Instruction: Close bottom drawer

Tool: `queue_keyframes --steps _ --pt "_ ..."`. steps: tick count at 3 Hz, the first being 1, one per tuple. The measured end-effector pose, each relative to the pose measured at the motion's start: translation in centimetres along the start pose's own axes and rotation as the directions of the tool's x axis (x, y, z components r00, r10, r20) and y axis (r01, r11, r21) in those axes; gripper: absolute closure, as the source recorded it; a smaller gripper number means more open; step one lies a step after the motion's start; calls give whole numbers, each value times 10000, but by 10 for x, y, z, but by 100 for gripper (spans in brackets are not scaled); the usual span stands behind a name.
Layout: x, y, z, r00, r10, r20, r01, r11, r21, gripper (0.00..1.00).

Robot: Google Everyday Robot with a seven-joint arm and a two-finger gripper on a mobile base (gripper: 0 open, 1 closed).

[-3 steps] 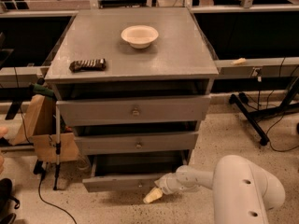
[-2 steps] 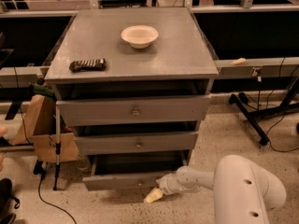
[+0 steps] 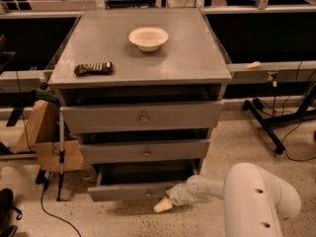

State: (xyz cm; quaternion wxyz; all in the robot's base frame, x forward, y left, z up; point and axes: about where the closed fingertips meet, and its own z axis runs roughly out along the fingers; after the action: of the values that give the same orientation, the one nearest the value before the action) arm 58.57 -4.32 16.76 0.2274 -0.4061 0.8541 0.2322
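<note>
Tool (image 3: 163, 206) low, just near-right of the bottom drawer (image 3: 129, 191), which stands pulled out; tool state cannot be told. Three drawers. Bench (image 3: 190, 58) carries one bowl (image 3: 148, 37) and one dark packet (image 3: 94, 68).

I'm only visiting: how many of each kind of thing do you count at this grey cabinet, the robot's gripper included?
Drawers: 3, namely the top drawer, the middle drawer and the bottom drawer, which is open
Bowls: 1, the white bowl on top
Packets: 1, the dark packet on top, left
Grippers: 1, the gripper, low before the bottom drawer's right end
Total: 6
</note>
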Motion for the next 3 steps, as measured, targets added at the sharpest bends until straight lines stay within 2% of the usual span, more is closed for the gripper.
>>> queue_keyframes --steps 1,3 --pt "-5 -14 2 9997 2 -246 3 9999 168 42" --pt "-6 -19 2 9993 33 -376 -24 9997 249 89"
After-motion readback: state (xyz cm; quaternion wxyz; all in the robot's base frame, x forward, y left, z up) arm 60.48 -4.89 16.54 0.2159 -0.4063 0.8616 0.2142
